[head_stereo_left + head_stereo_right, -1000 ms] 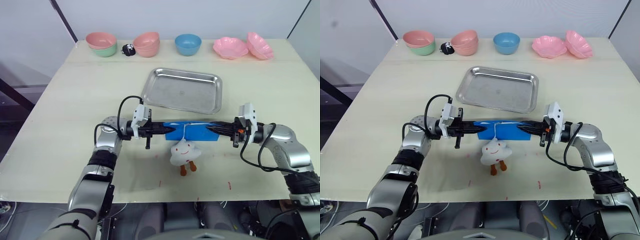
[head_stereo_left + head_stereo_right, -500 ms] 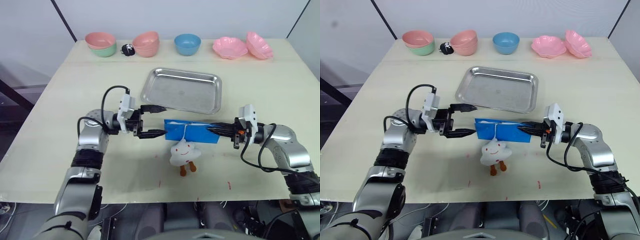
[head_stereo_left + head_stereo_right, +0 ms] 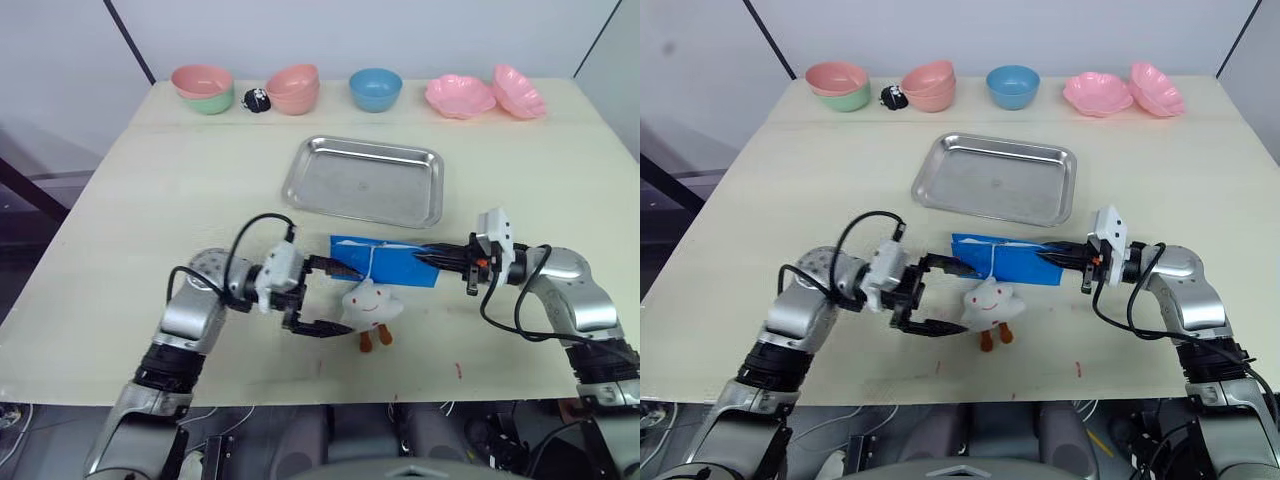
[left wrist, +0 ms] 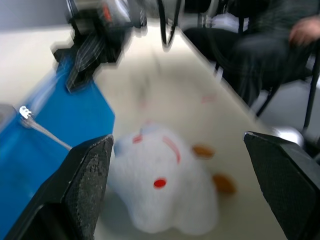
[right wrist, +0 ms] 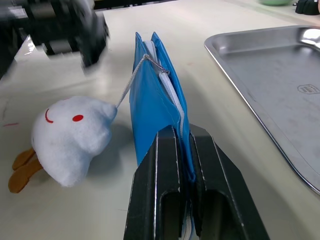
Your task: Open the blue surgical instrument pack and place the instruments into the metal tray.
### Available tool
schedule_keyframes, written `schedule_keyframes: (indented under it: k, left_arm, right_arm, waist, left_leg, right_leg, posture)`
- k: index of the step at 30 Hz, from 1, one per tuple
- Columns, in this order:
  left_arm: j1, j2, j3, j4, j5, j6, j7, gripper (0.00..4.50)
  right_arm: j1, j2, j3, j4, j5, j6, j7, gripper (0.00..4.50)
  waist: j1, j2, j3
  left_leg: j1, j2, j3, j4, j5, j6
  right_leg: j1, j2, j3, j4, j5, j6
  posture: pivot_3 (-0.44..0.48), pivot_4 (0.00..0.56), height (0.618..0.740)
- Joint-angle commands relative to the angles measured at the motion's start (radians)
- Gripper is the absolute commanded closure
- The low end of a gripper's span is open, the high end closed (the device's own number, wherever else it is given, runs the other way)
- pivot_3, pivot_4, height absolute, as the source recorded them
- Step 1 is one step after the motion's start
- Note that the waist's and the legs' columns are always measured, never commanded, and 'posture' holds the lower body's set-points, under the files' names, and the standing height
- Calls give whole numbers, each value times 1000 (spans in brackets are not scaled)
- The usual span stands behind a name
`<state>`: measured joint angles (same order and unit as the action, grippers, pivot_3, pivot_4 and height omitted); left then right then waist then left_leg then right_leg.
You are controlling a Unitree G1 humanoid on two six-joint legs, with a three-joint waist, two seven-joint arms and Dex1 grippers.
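on the pale table (image 3: 120, 200), the metal tray (image 3: 365, 181) lies empty toward the far side, well short of a back row of bowls. just in front of its near rim stands the blue surgical instrument pack (image 3: 385, 260), still closed and held on edge, its long axis running left to right between the two arms. the right gripper (image 3: 437, 259) has its fingers pinched tight on the pack's right end, as the right wrist view confirms. the left gripper (image 3: 322, 296) is nearer the pack's free left end, its fingers spread wide and holding nothing; one fingertip sits just beside the pack's left corner, the other lower, close against the white toy (image 3: 371, 307). the toy, tied by a thin cord (image 5: 131, 83) to the zip pull at the pack's top edge, lies on the table just in front of the pack.

the coming move seems to turn on the toy: it lies at the mouth of the open left fingers, so the left arm looks best placed to take it while the right steadies the pack.

count: one tray, one pack, one toy, and along the back edge three pink bowls (image 3: 294, 88), one green (image 3: 207, 100), one blue (image 3: 376, 88), two pink scalloped dishes (image 3: 461, 96) and one small black object (image 3: 257, 99). no instruments can be seen.
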<state>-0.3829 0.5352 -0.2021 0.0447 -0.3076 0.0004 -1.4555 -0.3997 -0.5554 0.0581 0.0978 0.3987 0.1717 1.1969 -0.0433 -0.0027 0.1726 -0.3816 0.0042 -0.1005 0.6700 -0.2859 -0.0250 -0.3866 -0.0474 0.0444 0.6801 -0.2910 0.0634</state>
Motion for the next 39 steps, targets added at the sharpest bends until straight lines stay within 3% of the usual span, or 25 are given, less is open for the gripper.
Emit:
schedule_keyframes:
  k: [1,4,7,15,16,21,24,32,39]
  left_arm:
    - [24,-32,-48,-7,66,-45,69,85]
    - [36,-38,-78,23,134,-120,104,85]
    - [47,-53,-79,28,145,-157,140,812]
    - [56,-25,-36,11,90,-178,149,4323]
    - [51,-19,-22,8,71,-173,146,4484]
    - [6,20,123,2,-118,-90,120,4484]
    - [-23,84,202,72,-166,-51,86,4484]
    - [-118,230,259,406,-94,-170,-59,4484]
    - [-122,239,234,558,-29,-253,-105,4484]
  right_arm:
    - [-12,-1,3,-5,-11,-13,4,4500]
    - [-8,0,2,-11,-11,-15,-1,4500]
    - [-1,2,1,-23,-11,-15,-7,4500]
    - [0,8,3,-18,-15,-25,-12,4500]
    - [-1,9,3,-15,-16,-27,-12,4500]
    - [-2,11,7,3,-36,-44,-15,4500]
    - [1,11,6,6,-41,-42,-18,4500]
    - [-3,5,2,5,-42,-49,-13,4500]
    - [4,-1,-4,0,-40,-48,-17,4500]
  waist:
    - [0,0,0]
    - [0,0,0]
    - [1,0,0]
    - [0,0,0]
    - [-1,0,0]
    - [0,0,0]
    - [-1,0,0]
    - [-1,0,0]
    - [-4,0,0]
  left_leg:
    - [0,0,0,0,0,0]
    - [0,0,0,0,0,0]
    - [0,0,0,0,0,0]
    - [0,0,0,0,0,0]
    - [0,0,0,0,0,0]
    - [0,1,0,0,0,0]
    - [0,1,-1,0,0,0]
    - [0,1,0,-1,0,0]
    - [0,1,0,-1,0,0]
  right_leg:
    - [0,0,0,0,0,0]
    - [0,0,1,0,0,0]
    - [0,0,0,0,0,0]
    - [0,0,1,0,0,0]
    - [0,0,0,0,0,0]
    - [0,0,0,0,0,0]
    - [0,0,-1,1,0,0]
    - [0,1,-1,0,0,0]
    - [-1,1,-1,0,0,0]
  posture:
    - [0,150,740]
    - [0,150,740]
    - [0,150,740]
    - [0,150,740]
    - [0,150,740]
    - [0,150,740]
    - [0,150,740]
    - [0,150,740]
    - [0,150,740]
